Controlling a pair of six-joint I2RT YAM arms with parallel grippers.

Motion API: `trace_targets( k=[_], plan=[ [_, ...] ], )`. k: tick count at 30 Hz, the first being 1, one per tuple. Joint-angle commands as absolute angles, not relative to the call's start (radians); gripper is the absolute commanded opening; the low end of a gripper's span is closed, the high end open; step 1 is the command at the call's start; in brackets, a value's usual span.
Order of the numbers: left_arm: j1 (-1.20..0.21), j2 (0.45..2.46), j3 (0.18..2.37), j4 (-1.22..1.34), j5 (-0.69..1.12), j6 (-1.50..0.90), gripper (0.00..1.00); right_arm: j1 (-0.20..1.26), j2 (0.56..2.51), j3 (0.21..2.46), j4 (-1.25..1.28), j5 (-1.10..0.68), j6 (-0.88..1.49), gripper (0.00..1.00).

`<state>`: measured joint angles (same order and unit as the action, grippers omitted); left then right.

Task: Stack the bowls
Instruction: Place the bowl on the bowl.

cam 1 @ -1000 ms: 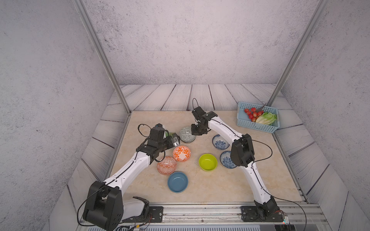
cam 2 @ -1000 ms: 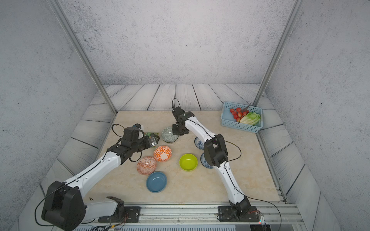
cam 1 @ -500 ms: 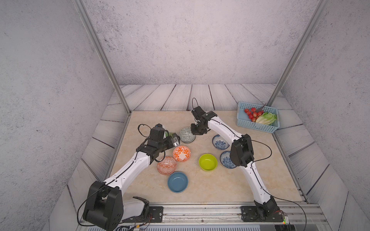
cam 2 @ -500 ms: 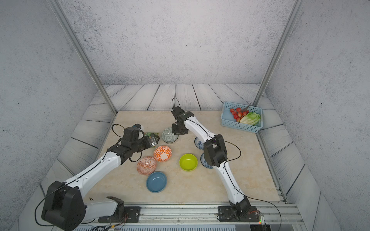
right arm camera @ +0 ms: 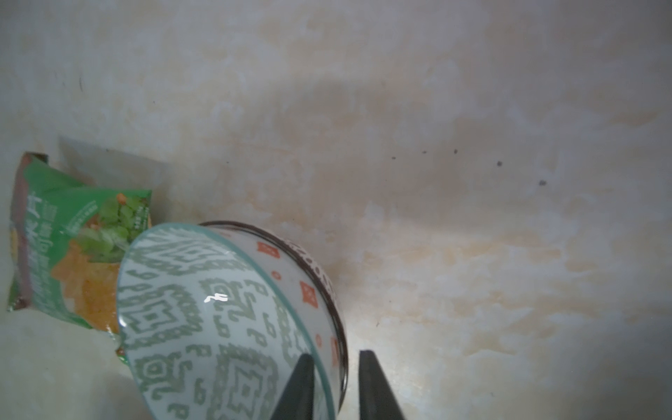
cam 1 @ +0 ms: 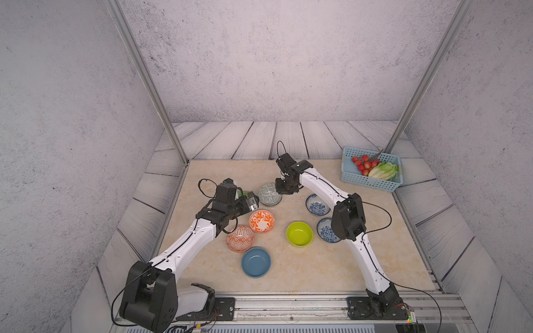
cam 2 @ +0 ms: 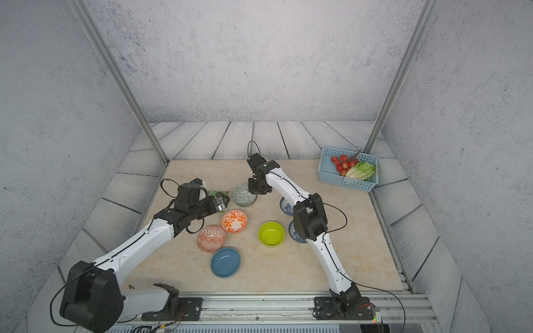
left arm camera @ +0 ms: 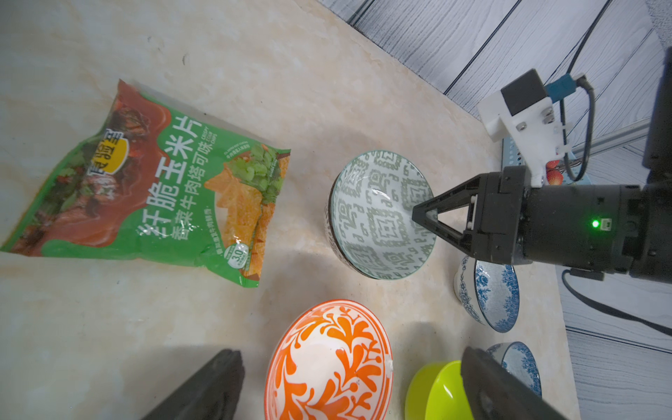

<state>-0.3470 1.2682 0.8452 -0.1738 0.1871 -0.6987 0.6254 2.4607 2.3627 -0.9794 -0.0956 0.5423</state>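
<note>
Grey-green patterned bowl (cam 1: 269, 195) at eleven o'clock on the beige marble-look table (cam 1: 317, 271), taking six o'clock as the edge by the arm bases in both top views. Nested upright inside a dark-rimmed white bowl (right arm camera: 283, 265) with small orange-red squares, clearest in the right wrist view: a stack of two. Right gripper (right arm camera: 334, 356) down at that stack's three o'clock edge, fingers (right arm camera: 300, 389) a narrow gap apart and astride both rims, one inside the grey-green bowl, its mate outside the white one with a sliver of table between. Pinched or only straddled: cannot tell.

Left gripper (left arm camera: 351, 354) over the table at eight o'clock of the stack, fingers (left arm camera: 211, 389) spread wide, gripping nothing. Orange scroll-patterned bowl (cam 1: 261, 221) just ahead of those fingers, untouched. Green snack packet (left arm camera: 152, 189) flat on the table at nine o'clock of the stack, near but apart.

Other bowls single, upright, none touching:
- orange diamond-patterned bowl (cam 1: 240, 238) at seven o'clock of the scroll one
- plain blue bowl (cam 1: 256, 262) at seven o'clock of the table
- lime bowl (cam 1: 299, 233) near the centre
- far blue-floral bowl (cam 1: 317, 205) at one o'clock of the lime
- near blue-floral bowl (cam 1: 326, 232) at three o'clock of it, partly behind the right arm (cam 1: 347, 219)

Light blue basket (cam 1: 372, 180) on the table's two o'clock corner, with tomatoes (cam 1: 364, 165) and lettuce (cam 1: 383, 171) inside.
</note>
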Motion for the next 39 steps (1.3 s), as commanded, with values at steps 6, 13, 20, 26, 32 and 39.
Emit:
trace_targets(
  k=[6,13,20,26,32,39],
  plan=[
    [-0.341,1.256,0.836,-0.161,0.183,-0.703,1.00,0.622,2.424,2.359,-0.990,-0.111,0.556,0.01],
    [-0.339,1.256,0.836,-0.161,0.183,-0.703,1.00,0.615,2.421,2.344,-0.973,-0.159,0.577,0.00],
    [-0.339,1.258,0.836,-0.161,0.184,-0.702,1.00,0.602,2.435,2.342,-0.958,-0.238,0.600,0.00],
    [-0.339,1.260,0.836,-0.161,0.183,-0.703,1.00,0.602,2.429,2.337,-0.964,-0.225,0.594,0.00],
    [-0.339,1.259,0.837,-0.163,0.180,-0.703,1.00,0.602,2.406,2.333,-0.970,-0.204,0.588,0.35],
    [-0.335,1.266,0.840,-0.166,0.181,-0.701,1.00,0.588,2.309,2.311,-1.002,-0.157,0.571,0.52]
  ],
)
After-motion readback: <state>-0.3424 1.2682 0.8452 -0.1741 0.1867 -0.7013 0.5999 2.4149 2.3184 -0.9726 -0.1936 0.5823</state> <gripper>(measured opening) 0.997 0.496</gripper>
